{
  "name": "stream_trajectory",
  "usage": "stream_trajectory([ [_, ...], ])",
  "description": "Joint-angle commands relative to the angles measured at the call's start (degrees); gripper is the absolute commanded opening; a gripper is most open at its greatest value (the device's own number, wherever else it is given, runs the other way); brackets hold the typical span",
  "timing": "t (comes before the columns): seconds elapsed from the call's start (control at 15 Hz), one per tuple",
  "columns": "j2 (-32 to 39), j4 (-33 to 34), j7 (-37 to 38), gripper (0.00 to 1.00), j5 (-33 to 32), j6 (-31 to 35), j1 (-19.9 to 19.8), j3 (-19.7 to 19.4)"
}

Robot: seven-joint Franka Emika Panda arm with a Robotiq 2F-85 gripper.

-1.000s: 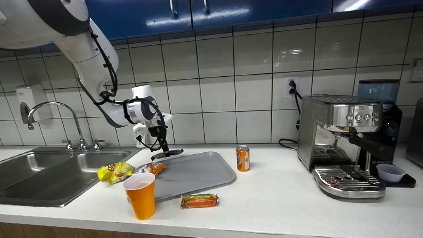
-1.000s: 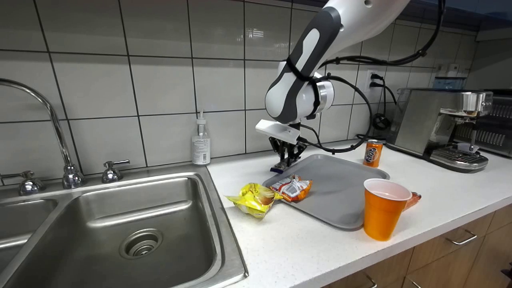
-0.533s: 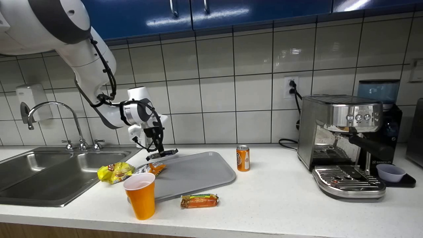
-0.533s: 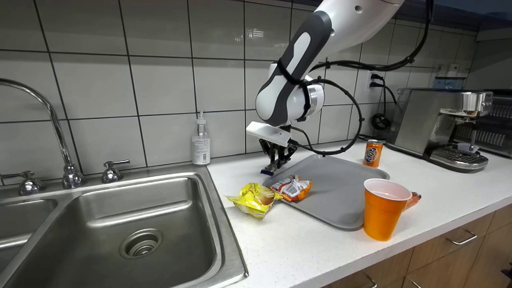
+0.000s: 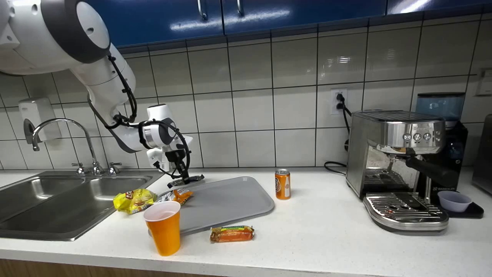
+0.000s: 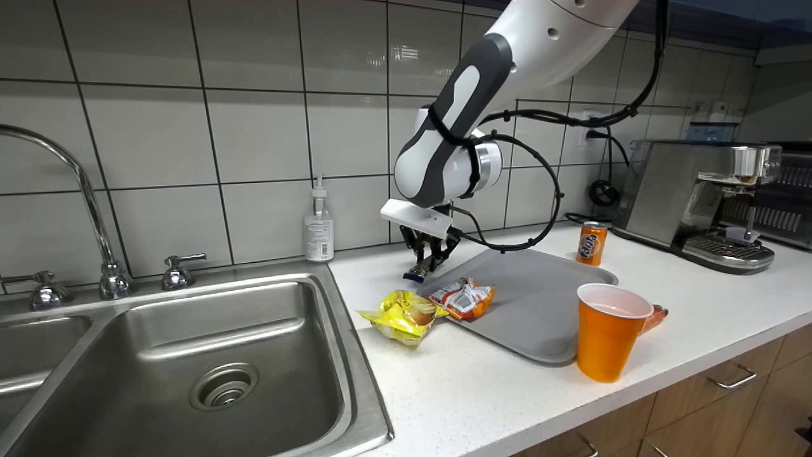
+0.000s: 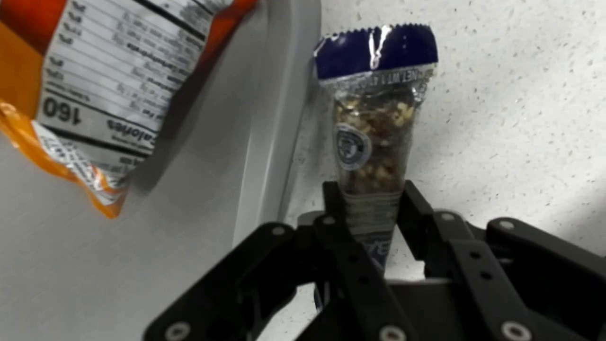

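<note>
My gripper [image 7: 370, 201] is shut on a snack bar [image 7: 373, 147] in a clear wrapper with a dark blue end. In the wrist view its fingers press on both sides of the wrapper, and most of the bar sticks out past the fingertips. Beside it runs the rim of a grey tray [image 7: 279, 118]; the bar is over the white counter just outside that rim. Whether it touches the counter I cannot tell. On the tray's back left corner lies an orange and white chip bag [image 6: 466, 298]. A yellow bag [image 6: 403, 314] lies against it, off the tray.
An orange cup [image 5: 163, 231] and an orange-wrapped snack [image 5: 232, 234] are in front of the tray. To its right stands an orange can [image 5: 282, 184]. A sink [image 6: 254, 355] and a soap bottle [image 6: 319, 225] are on the left. The coffee machine [image 5: 398, 165] is far right.
The arm has moved toward the sink side and a little lower, carrying the snack bar along. The bags, tray, cup and can have stayed put.
</note>
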Motion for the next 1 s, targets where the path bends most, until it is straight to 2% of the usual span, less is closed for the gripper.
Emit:
stream_trajectory([
  [0.0, 0.94, 2.85, -1.80, 0.67, 0.24, -1.59, -0.75, 0.52],
  [0.27, -0.04, 2.12, -2.22, 0.95, 0.30, -1.12, -0.98, 0.50],
  [0.33, -0.41, 1.70, -2.26, 1.00, 0.27, -0.87, -1.00, 0.39],
  [0.93, -3.90, -2.08, -3.14, 1.00, 0.24, 0.29, -2.36, -0.71],
])
